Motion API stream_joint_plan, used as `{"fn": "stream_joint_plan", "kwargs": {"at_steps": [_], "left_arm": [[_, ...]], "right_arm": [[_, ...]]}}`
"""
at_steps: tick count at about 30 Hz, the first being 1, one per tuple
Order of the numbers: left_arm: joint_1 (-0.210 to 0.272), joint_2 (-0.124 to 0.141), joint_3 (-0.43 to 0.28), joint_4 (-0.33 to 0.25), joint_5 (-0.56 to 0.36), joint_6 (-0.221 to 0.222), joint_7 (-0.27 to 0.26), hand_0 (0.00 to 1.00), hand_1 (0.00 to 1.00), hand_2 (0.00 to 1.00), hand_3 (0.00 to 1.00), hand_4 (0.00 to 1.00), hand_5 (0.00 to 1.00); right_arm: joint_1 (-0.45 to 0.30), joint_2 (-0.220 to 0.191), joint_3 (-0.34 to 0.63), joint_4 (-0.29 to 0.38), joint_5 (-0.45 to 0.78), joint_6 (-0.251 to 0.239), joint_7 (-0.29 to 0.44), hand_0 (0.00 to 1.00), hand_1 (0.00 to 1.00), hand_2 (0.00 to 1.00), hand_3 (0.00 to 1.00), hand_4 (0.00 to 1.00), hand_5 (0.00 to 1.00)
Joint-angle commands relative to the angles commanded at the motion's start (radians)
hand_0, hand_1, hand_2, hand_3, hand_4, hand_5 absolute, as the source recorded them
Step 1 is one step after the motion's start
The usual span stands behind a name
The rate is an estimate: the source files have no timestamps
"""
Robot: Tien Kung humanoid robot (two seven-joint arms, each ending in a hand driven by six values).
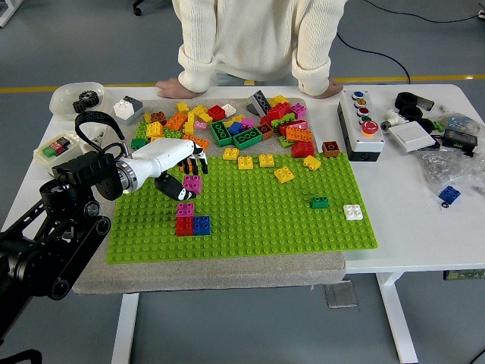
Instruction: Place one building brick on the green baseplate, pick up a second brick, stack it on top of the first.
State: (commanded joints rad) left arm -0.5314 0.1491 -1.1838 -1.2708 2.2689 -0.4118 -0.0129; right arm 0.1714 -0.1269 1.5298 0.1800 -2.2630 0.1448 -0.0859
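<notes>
One magenta brick (192,183) is clamped in the left hand's (178,168) fingers over the green baseplate (258,220), just above the pink-red-blue stack (192,220), loose brick pile (235,125) behind.

On the green baseplate (250,212), apart from the heap along its far edge, stand one stacked cluster of three bricks (192,219) (magenta, red, blue), one small green brick (320,202) and one white brick (353,212). Five yellow bricks (266,160) sit near the baseplate's far edge; the heap is too jumbled to count. One blue brick (449,195) lies right of the baseplate
</notes>
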Motion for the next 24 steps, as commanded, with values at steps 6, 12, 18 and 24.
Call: {"fn": "stream_joint_plan", "kwargs": {"at_steps": [6,12,18,24], "left_arm": [[0.011,-0.011,0.01,0.0,0.0,-0.002,0.006,0.519,0.485,0.485,0.551,0.839,0.002],[0.015,-0.016,0.014,-0.002,0.0,-0.009,0.01,0.518,0.485,0.486,0.551,0.838,0.002],[0.021,-0.022,0.018,-0.002,0.0,-0.009,0.014,0.518,0.485,0.486,0.551,0.838,0.002],[0.026,-0.027,0.02,-0.004,0.0,-0.011,0.021,0.517,0.483,0.485,0.551,0.838,0.002]], "right_arm": [[-0.002,-0.001,0.001,0.0,-0.001,0.0,0.0,0.741,0.641,0.711,0.591,0.83,0.408],[-0.002,-0.001,0.001,0.0,0.0,-0.001,0.0,0.741,0.641,0.711,0.591,0.831,0.408],[-0.002,-0.001,0.0,0.0,0.0,0.0,0.0,0.741,0.64,0.711,0.592,0.83,0.407],[-0.002,-0.001,-0.003,0.0,-0.001,0.001,0.001,0.741,0.641,0.71,0.591,0.83,0.407]]}}
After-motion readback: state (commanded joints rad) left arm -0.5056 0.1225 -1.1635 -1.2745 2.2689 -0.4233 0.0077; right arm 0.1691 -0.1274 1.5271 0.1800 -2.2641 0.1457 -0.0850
